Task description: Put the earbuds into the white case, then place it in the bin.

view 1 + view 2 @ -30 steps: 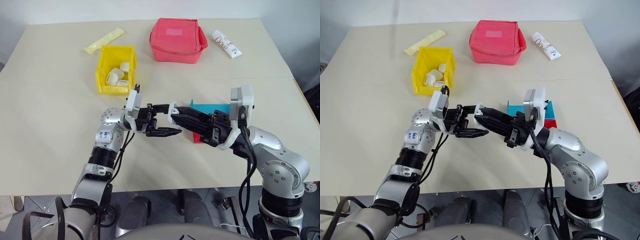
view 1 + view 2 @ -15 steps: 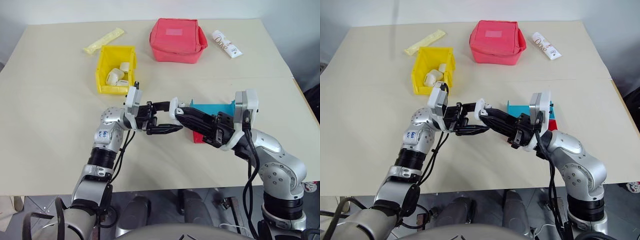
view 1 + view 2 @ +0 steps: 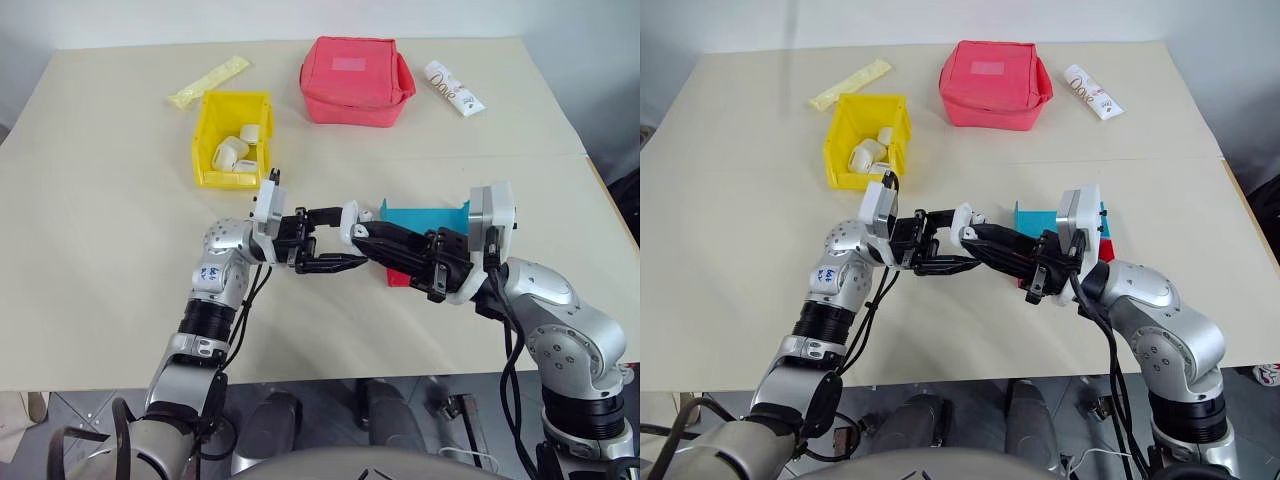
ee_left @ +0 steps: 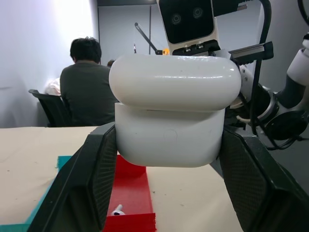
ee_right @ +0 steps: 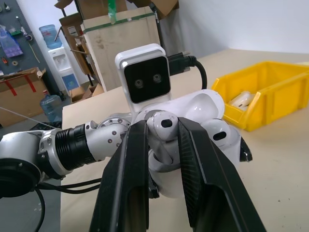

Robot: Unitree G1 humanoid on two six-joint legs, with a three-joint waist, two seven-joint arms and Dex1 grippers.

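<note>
- The left claw (image 3: 318,240), at centre frame in the left eye view, is clamped on the white case (image 4: 169,140). The left wrist view shows both fingers pressed against the case's sides, with the lid sitting slightly raised above the body.
- The case is held above the table (image 3: 100,250), apparently so that its opening faces the other arm.
- The right claw (image 5: 161,140) is closed on one of the earbuds (image 5: 161,123). In the right wrist view the earbud is pinched between the two fingers, its tip just at the case.
- Judgement: the step in hand is seating this earbud in the case; the two claws meet tip to tip for that purpose.
- A second earbud (image 4: 116,210) lies in the red tray (image 4: 130,193), beside the teal tray (image 3: 425,217) at centre right.
- The bin (image 3: 232,140), in the upper left, already holds several white items. The case has not yet been placed there.
</note>
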